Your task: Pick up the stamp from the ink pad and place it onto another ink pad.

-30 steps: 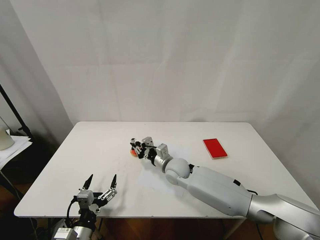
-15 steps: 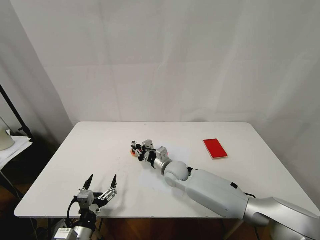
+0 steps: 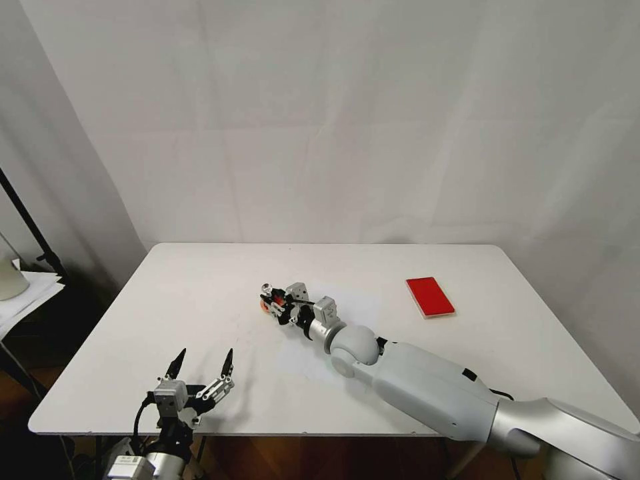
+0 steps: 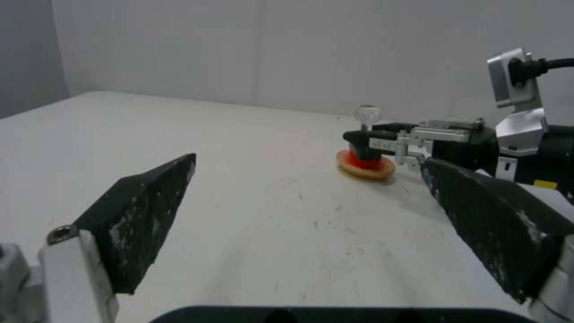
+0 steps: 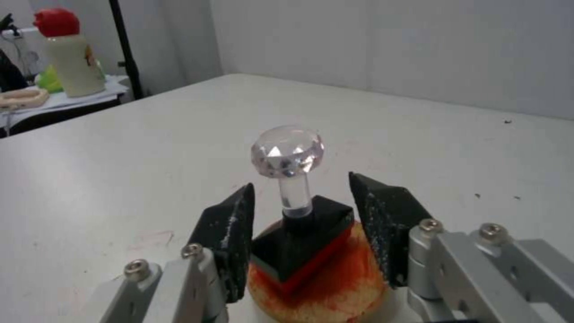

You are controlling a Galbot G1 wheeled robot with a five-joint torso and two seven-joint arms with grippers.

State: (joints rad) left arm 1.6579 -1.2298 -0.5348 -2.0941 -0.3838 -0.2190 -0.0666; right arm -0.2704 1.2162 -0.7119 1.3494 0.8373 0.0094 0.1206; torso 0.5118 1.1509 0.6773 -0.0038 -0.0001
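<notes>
The stamp (image 3: 269, 292) stands upright on the small round orange ink pad (image 3: 265, 306) at the middle of the white table (image 3: 200, 300). My right gripper (image 3: 275, 305) reaches it from the right. In the right wrist view its black fingers (image 5: 230, 233) stand slightly off both sides of the stamp's (image 5: 296, 233) black base, which rests on the orange disc (image 5: 326, 291). The left wrist view shows stamp (image 4: 360, 146), disc (image 4: 366, 168) and right gripper (image 4: 356, 134) together. The red rectangular ink pad (image 3: 430, 297) lies bare at the right. My left gripper (image 3: 203, 360) waits open at the near-left edge.
A side surface left of the table holds papers (image 3: 30, 293) and a cream bottle with a red cap (image 5: 66, 54). A black stand pole (image 3: 27, 227) rises beside it. White curtains hang behind the table.
My right arm dropped lower and the stamp came down a little onto the round pad. The left arm has not moved.
</notes>
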